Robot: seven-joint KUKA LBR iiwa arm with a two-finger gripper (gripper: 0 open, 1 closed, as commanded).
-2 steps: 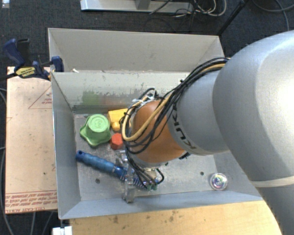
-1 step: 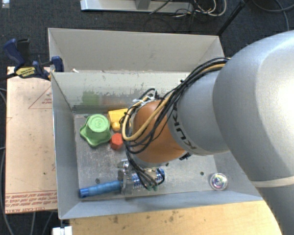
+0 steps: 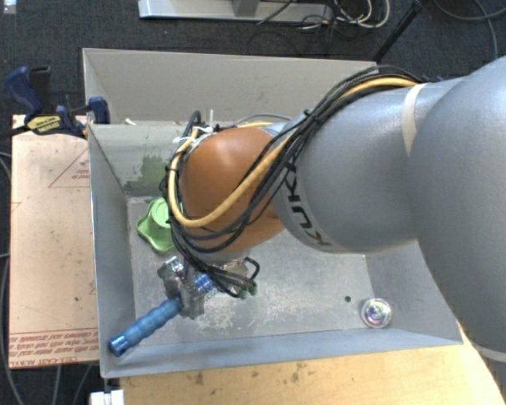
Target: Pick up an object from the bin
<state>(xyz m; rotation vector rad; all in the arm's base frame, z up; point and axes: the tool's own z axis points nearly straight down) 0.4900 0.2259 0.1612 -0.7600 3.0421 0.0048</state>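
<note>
My gripper (image 3: 185, 298) is low in the front left part of the bin, under the orange wrist cover. A blue stick-shaped tool (image 3: 143, 327) lies slanted toward the front left corner, and its upper end sits right at the gripper's metal fingers. Whether that end is between the fingers I cannot make out. A light green soft thing (image 3: 156, 224) lies just behind the gripper by the left wall, partly hidden by the wrist cover.
A small shiny round thing (image 3: 376, 312) rests near the front right of the bin floor. The arm and its cables cover the middle and right of the bin.
</note>
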